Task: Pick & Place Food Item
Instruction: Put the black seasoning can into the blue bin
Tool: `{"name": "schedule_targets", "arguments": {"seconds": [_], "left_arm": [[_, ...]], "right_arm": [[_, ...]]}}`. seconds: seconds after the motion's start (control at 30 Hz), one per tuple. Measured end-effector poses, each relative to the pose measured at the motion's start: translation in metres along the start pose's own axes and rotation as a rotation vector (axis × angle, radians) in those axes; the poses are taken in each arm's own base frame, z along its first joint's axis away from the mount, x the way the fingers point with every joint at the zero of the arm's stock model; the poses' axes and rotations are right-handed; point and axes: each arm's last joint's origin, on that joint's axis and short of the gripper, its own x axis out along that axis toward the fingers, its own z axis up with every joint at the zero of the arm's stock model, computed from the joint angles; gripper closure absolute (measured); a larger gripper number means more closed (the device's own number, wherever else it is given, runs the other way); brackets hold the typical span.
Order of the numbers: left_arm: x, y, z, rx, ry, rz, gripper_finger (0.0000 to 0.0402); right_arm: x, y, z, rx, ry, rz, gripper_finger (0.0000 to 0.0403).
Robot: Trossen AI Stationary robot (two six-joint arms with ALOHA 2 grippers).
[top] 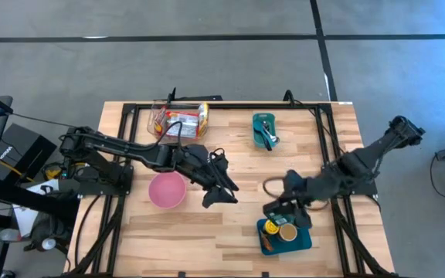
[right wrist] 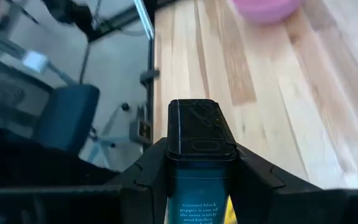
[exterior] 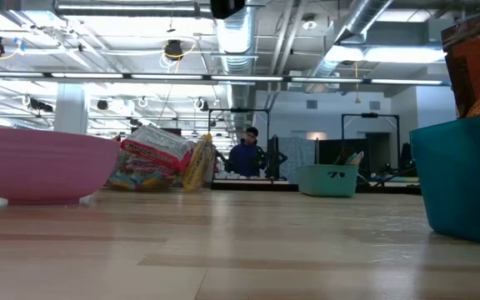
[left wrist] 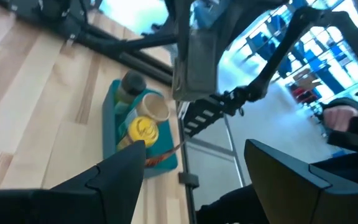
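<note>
Your right gripper [right wrist: 194,168] clamps the pepper tin [right wrist: 197,149] (lifted over the teal tray [top: 304,241]); left gripper [top: 221,193] hovers, fingers apart, empty.

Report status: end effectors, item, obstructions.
Right end effector shut on pepper tin, above teal tray. Left end effector open, empty, beside pink bowl. Nothing on the bare table between tin and bowl.

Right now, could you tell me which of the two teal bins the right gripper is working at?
The near bin, holding jars. The right gripper is at its edge, shut on a pepper tin. The far bin sits alone by the table's back edge.
</note>
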Motion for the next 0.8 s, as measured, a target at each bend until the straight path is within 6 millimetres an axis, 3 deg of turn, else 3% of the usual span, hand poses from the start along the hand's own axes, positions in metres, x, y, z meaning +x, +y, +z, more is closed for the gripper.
{"name": "schedule_targets", "arguments": {"seconds": [0.3, 0.63, 0.8], "left_arm": [[0.0, -0.005, 0.007, 0.016, -0.074, -0.051, 0.0131], [-0.001, -0.008, 0.011, 0.027, -0.11, -0.077, 0.0131], [-0.001, -0.008, 0.011, 0.028, -0.113, -0.079, 0.0131]], "right_arm": [[-0.013, 0.031, -0.05, -0.173, 0.053, -0.086, 0.0282], [-0.043, 0.06, -0.094, -0.304, -0.08, -0.066, 0.0282], [-0.043, 0.069, -0.111, -0.346, -0.147, -0.108, 0.0282]]}}
